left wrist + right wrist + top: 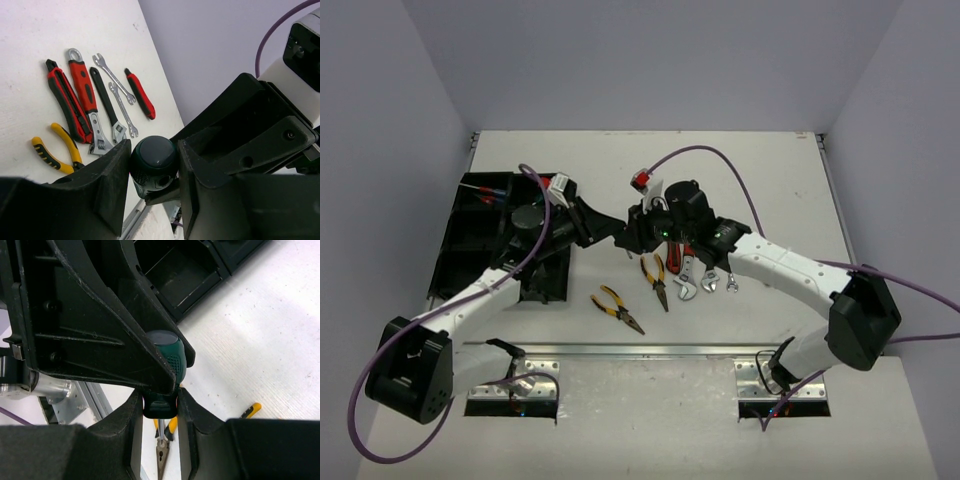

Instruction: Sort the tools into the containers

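Between both hands (152, 172) (161, 420), green screwdriver (167, 347)

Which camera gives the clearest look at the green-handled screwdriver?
Left wrist: the green-handled screwdriver shows its rounded handle end, inside the left gripper. The right wrist shows only part of the green handle, mostly covered; in the top view it cannot be made out.

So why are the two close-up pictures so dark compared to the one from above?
Top external: even light, soft shadows, sharp. Left wrist: the left gripper looms dark around the green handle; tools behind are crisp. Right wrist: the right gripper and left gripper's body crowd the frame; table behind is bright.
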Available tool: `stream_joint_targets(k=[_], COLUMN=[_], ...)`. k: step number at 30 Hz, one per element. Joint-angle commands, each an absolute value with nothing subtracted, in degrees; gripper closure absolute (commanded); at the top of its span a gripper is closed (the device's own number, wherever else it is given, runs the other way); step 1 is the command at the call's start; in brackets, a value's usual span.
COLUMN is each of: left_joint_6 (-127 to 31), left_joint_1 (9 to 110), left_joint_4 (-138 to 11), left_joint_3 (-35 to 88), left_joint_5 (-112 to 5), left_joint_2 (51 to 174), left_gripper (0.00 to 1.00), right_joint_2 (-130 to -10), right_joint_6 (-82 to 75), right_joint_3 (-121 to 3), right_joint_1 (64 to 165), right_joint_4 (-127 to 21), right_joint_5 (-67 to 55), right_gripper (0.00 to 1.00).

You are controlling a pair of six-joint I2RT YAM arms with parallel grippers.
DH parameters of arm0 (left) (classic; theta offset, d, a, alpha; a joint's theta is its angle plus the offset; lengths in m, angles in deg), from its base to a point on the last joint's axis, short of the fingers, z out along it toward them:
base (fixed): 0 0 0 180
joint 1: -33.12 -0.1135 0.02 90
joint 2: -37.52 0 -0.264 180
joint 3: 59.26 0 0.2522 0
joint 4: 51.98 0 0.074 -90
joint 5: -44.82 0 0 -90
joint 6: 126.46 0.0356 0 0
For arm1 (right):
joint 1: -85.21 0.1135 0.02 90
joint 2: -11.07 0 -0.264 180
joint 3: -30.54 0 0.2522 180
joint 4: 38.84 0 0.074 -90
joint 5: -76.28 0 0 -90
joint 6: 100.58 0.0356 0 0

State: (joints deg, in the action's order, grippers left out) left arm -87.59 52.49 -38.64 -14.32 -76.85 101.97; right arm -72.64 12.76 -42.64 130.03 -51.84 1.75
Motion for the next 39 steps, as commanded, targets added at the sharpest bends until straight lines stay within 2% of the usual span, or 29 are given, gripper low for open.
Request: stream_joint_targets(k=[1,2,4,5,6,10,16,22,24,26,27,28,30,34,39], left_joint_6=[-86.7,-86.5,-85.0,-83.9,-81.7,-80.5,-80.4,-82.6,-82.3,-82.5,-83.5,-84.2,-85.0,-84.4,-79.7], left_joint_1=[53.2,53.1,53.0,52.9,52.4,45.9,39.8,32.8,31.2,31.1,31.2,31.2,31.2,31.3,35.9], left_joint_4=[-37.9,-39.1,-44.3,-48.4,-56.4,-68.9,-74.7,-78.2,-78.8,-79.7,-80.1,-80.0,-80.1,-79.9,-80.8], left_joint_3=[-10.5,-9.9,-7.9,-6.3,-2.6,4.9,14.4,28.9,31.2,32.3,31.8,31.2,29.7,27.5,23.8], left_joint_5=[-77.8,-76.9,-73.6,-68.6,-64.9,-46.2,-20.5,-17.3,-18.6,-19.4,-19.8,-19.9,-20.7,-24.9,-32.6], left_joint_2=[102.2,102.5,102.7,103.2,103.8,107.9,116.6,133.3,136.5,138.7,138.9,138.9,138.4,133.5,118.8], left_gripper=[1.0,1.0,1.0,1.0,1.0,1.0,1.0,0.97,0.84,0.56,0.34,0.21,0.02,0.0,0.0], right_joint_2=[-73.6,-73.7,-73.7,-73.7,-73.8,-71.9,-59.8,-47.6,-45.2,-43.9,-43.9,-44.4,-47.2,-56.7,-66.1], right_joint_6=[13.8,14.1,14.8,15.6,16.3,20.6,23.7,23.6,22.9,22.5,22.5,22.5,22.8,23.9,27.6], right_joint_3=[-46.2,-46.1,-46.1,-46.8,-47.7,-48.5,-36.5,-27.0,-25.5,-24.7,-24.8,-25.2,-27.6,-34.3,-39.0], right_joint_1=[130.0,130.0,129.9,129.9,129.7,126.6,120.8,119.9,119.6,119.6,119.5,119.4,118.8,118.3,118.2], right_joint_4=[-48.5,-48.6,-49.7,-50.8,-52.9,-66.0,-67.1,-69.0,-69.2,-69.5,-70.2,-71.2,-73.7,-81.0,-83.5], right_joint_5=[0.3,-0.3,-1.8,-3.6,-9.3,-19.9,-20.8,-27.3,-26.9,-26.6,-27.0,-27.5,-28.5,-29.1,-33.2], right_gripper=[0.91,0.8,0.2,0.01,0.01,0.01,0.01,0.01,0.01,0.01,0.01,0.01,0.01,0.01,0.01])
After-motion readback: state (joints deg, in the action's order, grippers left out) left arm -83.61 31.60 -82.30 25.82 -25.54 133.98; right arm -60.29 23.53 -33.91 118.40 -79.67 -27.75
